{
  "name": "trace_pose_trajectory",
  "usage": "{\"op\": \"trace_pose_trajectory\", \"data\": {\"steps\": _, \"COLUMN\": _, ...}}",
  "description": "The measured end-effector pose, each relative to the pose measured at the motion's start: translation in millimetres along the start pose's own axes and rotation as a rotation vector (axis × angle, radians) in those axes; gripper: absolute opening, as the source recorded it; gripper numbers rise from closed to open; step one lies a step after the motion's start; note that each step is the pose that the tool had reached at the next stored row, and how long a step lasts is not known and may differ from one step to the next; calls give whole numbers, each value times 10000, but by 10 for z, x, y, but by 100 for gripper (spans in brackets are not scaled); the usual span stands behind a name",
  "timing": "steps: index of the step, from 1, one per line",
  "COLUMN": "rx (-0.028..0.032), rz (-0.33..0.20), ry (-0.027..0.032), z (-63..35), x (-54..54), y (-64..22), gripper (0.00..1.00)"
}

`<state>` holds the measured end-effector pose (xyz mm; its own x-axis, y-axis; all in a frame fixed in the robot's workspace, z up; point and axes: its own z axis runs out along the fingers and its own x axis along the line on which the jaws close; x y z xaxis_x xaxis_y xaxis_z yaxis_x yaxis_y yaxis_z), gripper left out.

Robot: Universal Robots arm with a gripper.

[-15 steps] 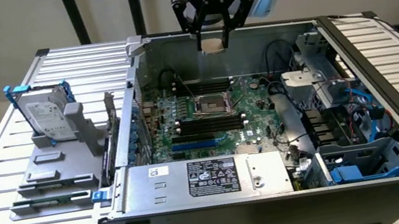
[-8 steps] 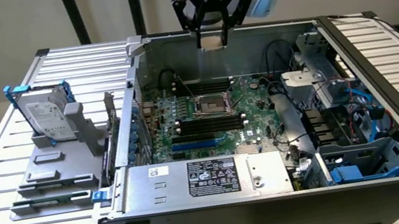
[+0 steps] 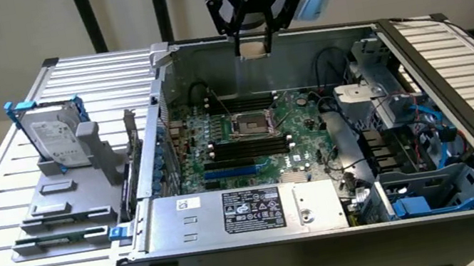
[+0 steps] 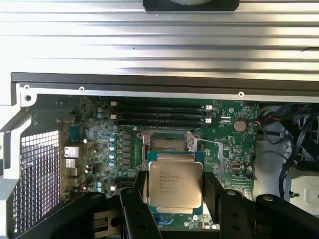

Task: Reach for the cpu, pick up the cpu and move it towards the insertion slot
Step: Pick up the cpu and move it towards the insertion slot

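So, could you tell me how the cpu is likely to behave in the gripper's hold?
The cpu looks flat and rigid, so it probably won't flex. Its smooth metal top suggests it could slip between the gripper fingers. Being thin, it likely weighs little.

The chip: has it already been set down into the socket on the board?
No, the cpu is held between the gripper fingers above the board, and the insertion slot is bare.

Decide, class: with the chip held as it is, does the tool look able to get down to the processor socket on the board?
Probably yes. The tool holds the cpu above the open case, and the insertion slot lies uncovered below, nothing standing between them.
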<state>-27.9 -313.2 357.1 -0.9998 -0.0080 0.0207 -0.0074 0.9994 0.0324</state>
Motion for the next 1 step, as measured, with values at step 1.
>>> {"op": "trace_pose_trajectory", "data": {"steps": 1, "rx": 0, "rz": 0, "ry": 0, "z": 0, "x": 0, "y": 0, "gripper": 54}}
